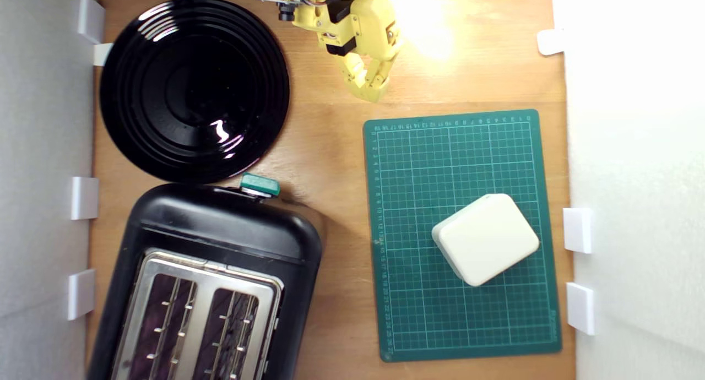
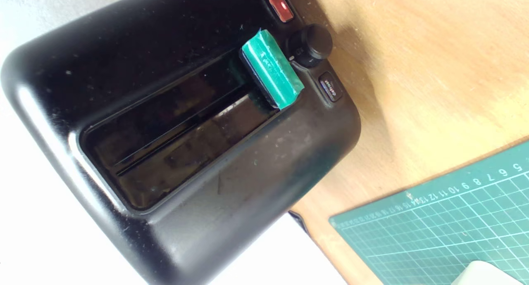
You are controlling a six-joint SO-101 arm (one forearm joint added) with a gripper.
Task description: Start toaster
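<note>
The gripper [image 1: 368, 91] is hanging empty near the table's [image 1: 330, 204] top edge in the exterior view, its yellow tips seeming to meet, so I'm reading it as clenched on nothing. It is sitting well apart from the lever.

Between the two, the black plate [image 1: 137, 66] is filling the top-left corner. Its rim is lying just beside the teal lever knob [image 1: 260, 185], so a low swing in could be clipping that rim.

Now the toaster [image 1: 220, 231] itself, sitting skewed in the bottom-left corner with both slots looking empty. The wrist view is showing the knob parked at the end of its track beside the controls, so it may already be down; I can't tell whether it is latched. The knob is narrow and looking taped, so closed tips could be sliding off it. A sideways shove might be swinging the whole body. The round dial [image 2: 310, 43], the red button [image 2: 281, 8] and a small oval button [image 2: 330, 86] are crowding right beside it, so a stray tip might be pressing one of them.

Farther off, the white block [image 1: 484, 238] is resting on the green cutting mat [image 1: 418, 165], out of harm's way.

Writing: the mat's ruler is reading 5 through 14. The oval button's print is too small to read, and no brand is showing.
</note>
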